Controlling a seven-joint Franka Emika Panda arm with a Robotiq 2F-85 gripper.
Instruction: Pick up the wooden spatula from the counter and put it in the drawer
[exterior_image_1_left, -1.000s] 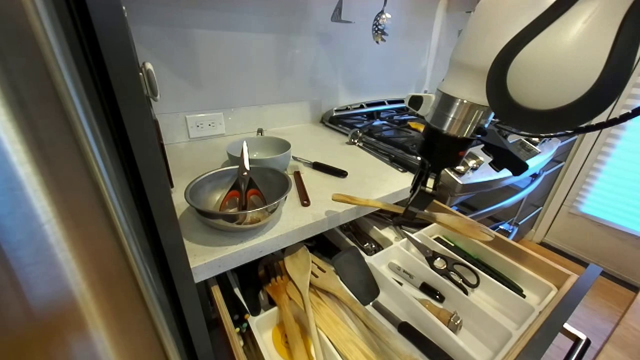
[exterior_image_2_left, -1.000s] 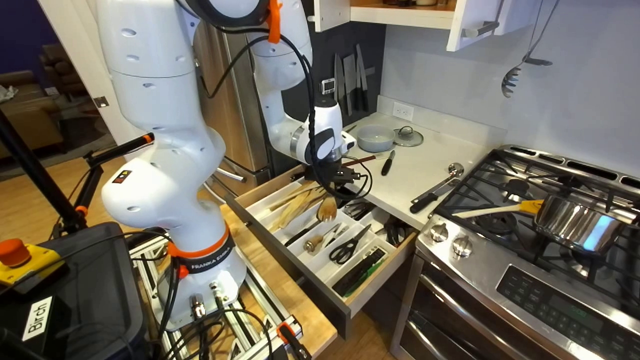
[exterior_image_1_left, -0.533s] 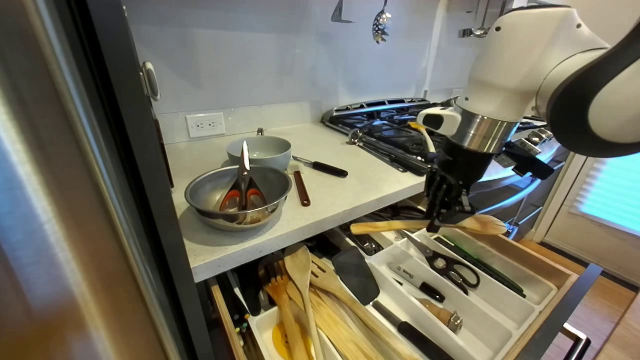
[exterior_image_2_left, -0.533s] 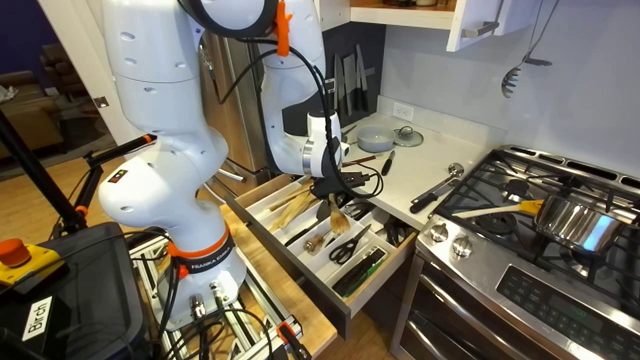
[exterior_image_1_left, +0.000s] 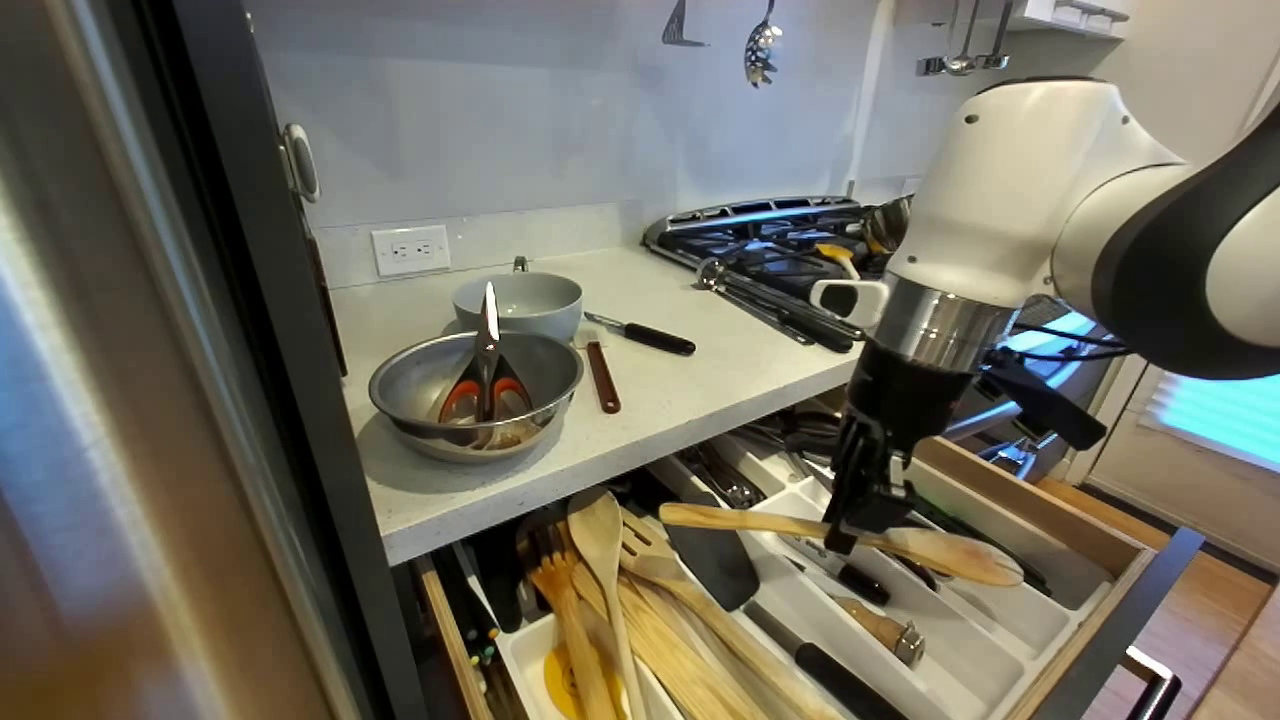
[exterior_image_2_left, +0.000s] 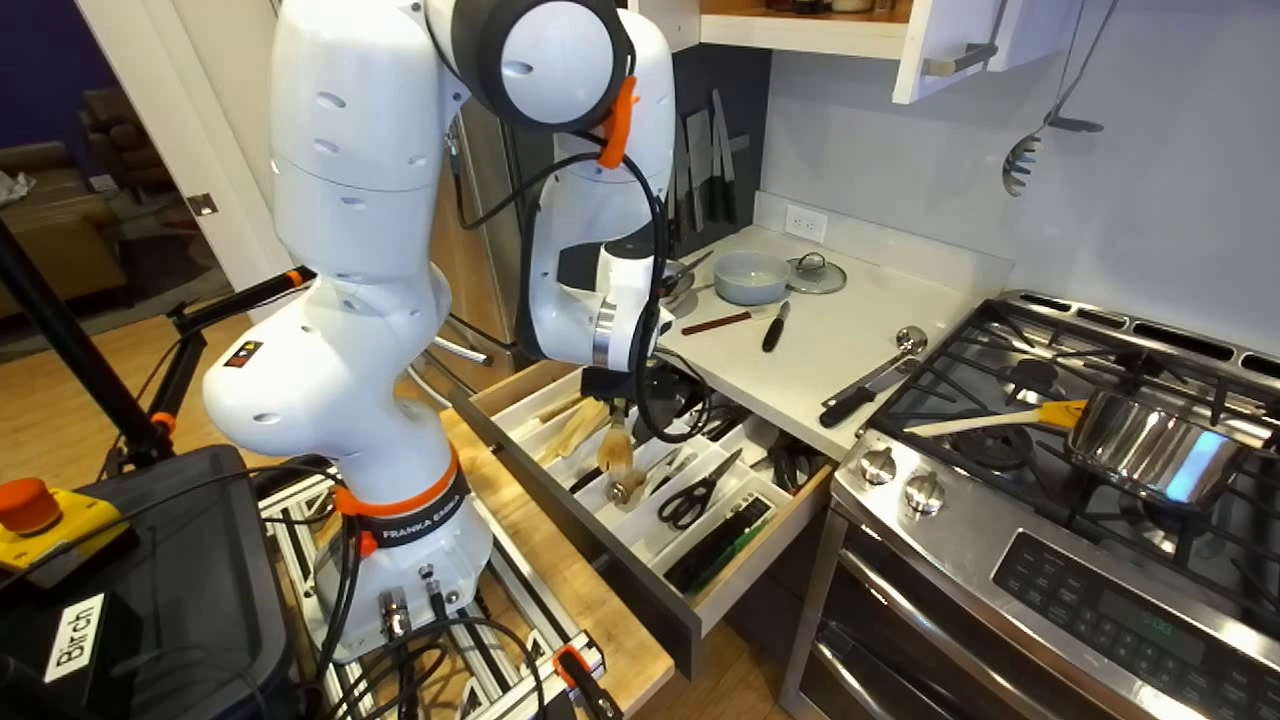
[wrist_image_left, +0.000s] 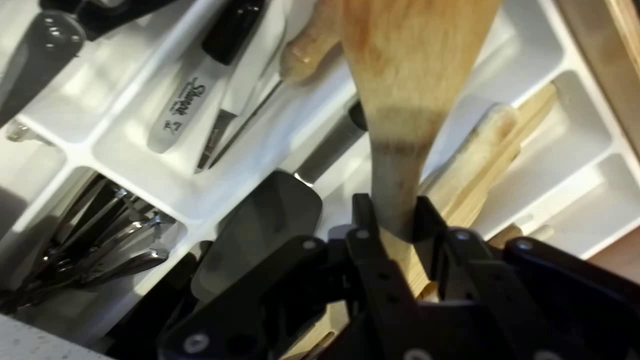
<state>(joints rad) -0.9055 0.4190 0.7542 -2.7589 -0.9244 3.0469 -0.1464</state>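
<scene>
The claw (wrist_image_left: 393, 215) is pinching the wooden spatula (wrist_image_left: 415, 90) at its neck (wrist_image_left: 398, 172), presumably because this narrow part is suiting grip and balance. You are holding it off the worktop (exterior_image_1_left: 715, 382) and above the drawer (exterior_image_1_left: 1060, 512), which is standing pulled out, evidently to receive it. In an exterior view the handle (exterior_image_1_left: 740, 519) is pointing left and the blade (exterior_image_1_left: 955, 555) right, slanting over the dividers (wrist_image_left: 81, 154); you are likely needing to align it before releasing.

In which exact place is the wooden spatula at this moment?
Right of centre in an exterior view, the wooden spatula is held between the jaws above the open drawer.
</scene>
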